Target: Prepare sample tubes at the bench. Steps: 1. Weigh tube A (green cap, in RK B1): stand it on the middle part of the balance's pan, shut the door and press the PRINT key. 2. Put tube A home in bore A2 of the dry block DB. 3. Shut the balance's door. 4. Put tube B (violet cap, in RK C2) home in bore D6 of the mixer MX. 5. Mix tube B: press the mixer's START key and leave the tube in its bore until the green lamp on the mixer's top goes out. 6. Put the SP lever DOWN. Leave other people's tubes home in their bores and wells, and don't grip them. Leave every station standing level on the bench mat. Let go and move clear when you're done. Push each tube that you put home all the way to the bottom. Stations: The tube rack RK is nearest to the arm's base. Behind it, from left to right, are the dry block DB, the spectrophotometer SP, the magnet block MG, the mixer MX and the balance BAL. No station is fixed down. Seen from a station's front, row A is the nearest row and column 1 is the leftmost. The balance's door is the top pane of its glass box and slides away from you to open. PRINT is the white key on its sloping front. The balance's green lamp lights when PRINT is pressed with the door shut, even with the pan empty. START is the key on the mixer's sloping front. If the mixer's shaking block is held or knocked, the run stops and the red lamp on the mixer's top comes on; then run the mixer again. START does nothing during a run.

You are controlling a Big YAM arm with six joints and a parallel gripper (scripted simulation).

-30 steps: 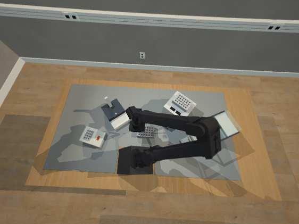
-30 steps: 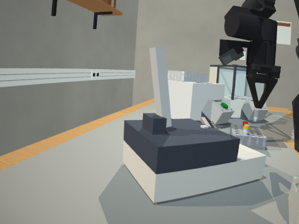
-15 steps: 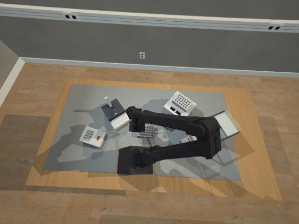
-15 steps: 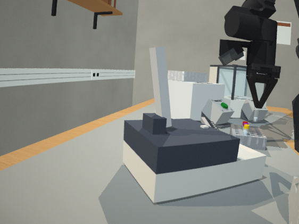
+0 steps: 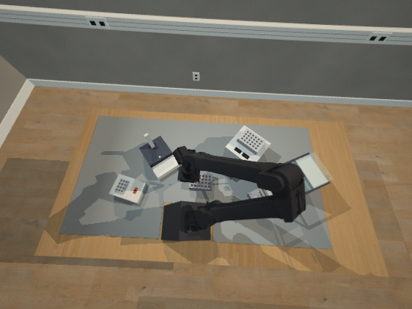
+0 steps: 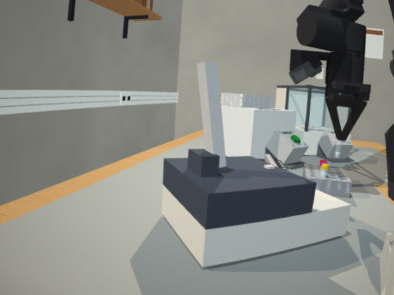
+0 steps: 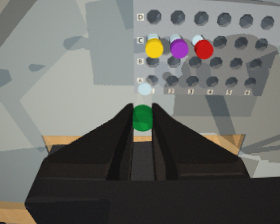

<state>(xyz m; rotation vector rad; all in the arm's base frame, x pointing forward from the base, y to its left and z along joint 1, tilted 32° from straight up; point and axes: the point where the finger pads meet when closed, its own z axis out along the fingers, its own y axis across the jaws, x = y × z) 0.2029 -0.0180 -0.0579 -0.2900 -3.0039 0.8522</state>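
My gripper (image 6: 343,138) (image 7: 142,112) is shut on tube A, whose green cap (image 7: 143,118) sits between the fingertips. The tube's pale lower end (image 6: 337,154) (image 7: 144,89) hangs clear above the mat, beside the rack's column 1 side in the wrist view. The rack (image 5: 201,188) (image 6: 333,187) (image 7: 212,30) holds a yellow cap (image 6: 324,167) (image 7: 154,48), tube B's violet cap (image 7: 179,49) and a red cap (image 7: 204,49) in row C. The balance (image 5: 314,171) (image 6: 315,107) stands right; its door position is unclear. The mixer (image 5: 234,140) (image 6: 236,130) stands behind the rack. The SP lever (image 5: 148,139) (image 6: 212,116) points up.
The dry block (image 5: 141,195) with a red display stands at the left. The dark-topped spectrophotometer (image 5: 155,156) (image 6: 245,186) stands behind it. A tilted pale block face with a green oval (image 6: 295,139) shows near the mixer. The arm hides part of the bench in the top view.
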